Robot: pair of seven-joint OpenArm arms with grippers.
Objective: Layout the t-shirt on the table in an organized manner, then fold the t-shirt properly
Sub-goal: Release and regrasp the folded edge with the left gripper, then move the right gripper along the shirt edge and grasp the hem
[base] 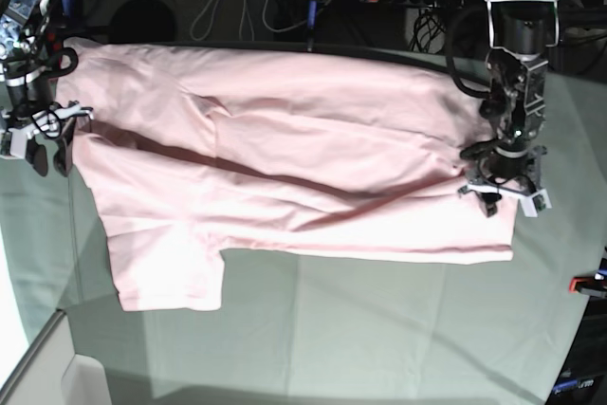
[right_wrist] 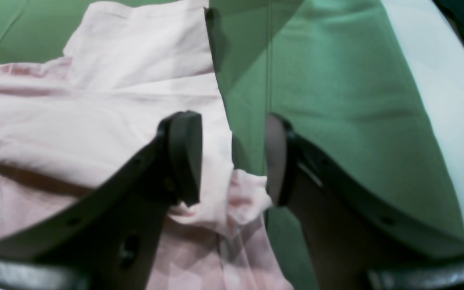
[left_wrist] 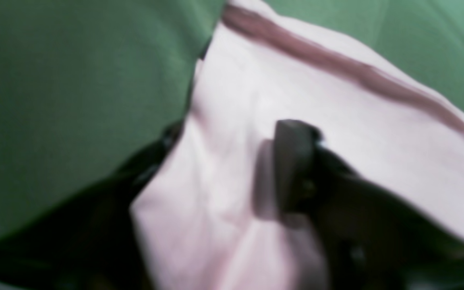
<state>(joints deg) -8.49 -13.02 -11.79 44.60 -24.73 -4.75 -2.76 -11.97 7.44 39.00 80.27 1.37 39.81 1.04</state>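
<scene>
Pink cloth of the t-shirt (left_wrist: 232, 161) fills the left wrist view, with the left gripper (left_wrist: 232, 177) closing on a fold: one dark finger (left_wrist: 292, 169) is seen pressed on top, the other mostly hidden beneath. Jaws of the right gripper (right_wrist: 232, 161) are held apart, astride the shirt's edge, nothing clamped. Across the table (base: 379, 329) the shirt is spread wide, creased. No lettering can be seen.

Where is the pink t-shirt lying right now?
In the base view the t-shirt lies spread across the far half of the table, stretching between the right gripper and the left gripper.
</scene>
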